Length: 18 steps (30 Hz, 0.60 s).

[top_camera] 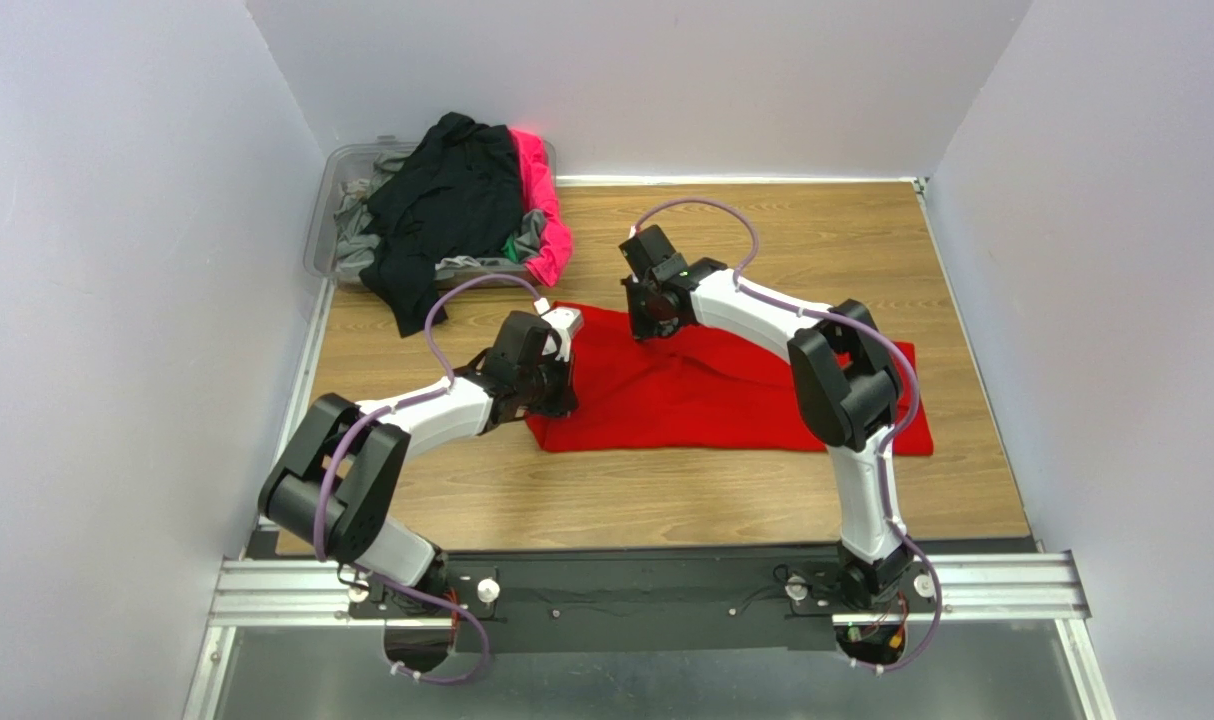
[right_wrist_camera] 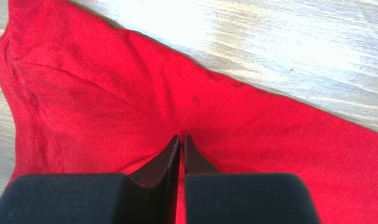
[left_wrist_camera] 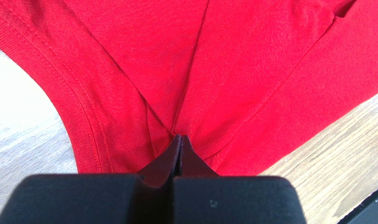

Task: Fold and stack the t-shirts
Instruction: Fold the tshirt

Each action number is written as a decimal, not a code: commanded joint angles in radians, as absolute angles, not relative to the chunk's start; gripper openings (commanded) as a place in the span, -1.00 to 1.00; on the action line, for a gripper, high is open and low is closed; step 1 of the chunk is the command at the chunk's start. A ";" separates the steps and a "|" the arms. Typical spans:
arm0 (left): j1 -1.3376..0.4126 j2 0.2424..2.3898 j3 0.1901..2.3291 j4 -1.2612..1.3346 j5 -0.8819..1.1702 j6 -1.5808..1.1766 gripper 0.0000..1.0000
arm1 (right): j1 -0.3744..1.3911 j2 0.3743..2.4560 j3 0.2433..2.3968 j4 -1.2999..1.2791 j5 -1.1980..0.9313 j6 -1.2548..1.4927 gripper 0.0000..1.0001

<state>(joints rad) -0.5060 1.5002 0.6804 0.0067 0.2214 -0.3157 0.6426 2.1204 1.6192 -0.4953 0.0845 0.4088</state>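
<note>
1. Red t-shirt [top_camera: 718,402] lies spread on the counter [top_camera: 643,503].
2. Left pincer [left_wrist_camera: 180,138] and right pincer [right_wrist_camera: 182,138] are closed, each seemingly pinching red cloth.
3. We should lift both together, evenly, keeping the fold straight.

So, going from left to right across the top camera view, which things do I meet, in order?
Clear bin → black t-shirt → left hand → right hand. The red t-shirt lies under both hands, so I leave it out.
</note>
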 commanded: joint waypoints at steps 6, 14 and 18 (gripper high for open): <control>-0.511 1.502 0.706 0.017 0.236 -0.319 -1.00 | 0.650 2.100 1.594 -0.520 0.091 0.403 -0.99; -0.512 1.496 0.706 0.017 0.236 -0.319 -1.00 | 0.650 2.008 1.562 -0.525 0.083 0.413 -0.99; -0.512 1.494 0.704 0.017 0.236 -0.319 -1.00 | 0.650 1.980 1.511 -0.525 0.066 0.422 -0.99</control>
<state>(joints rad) -0.5064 1.5002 0.6807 0.0067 0.2218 -0.3157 0.6422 2.0304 1.5566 -0.5095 0.0830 0.4110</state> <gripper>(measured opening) 0.004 0.008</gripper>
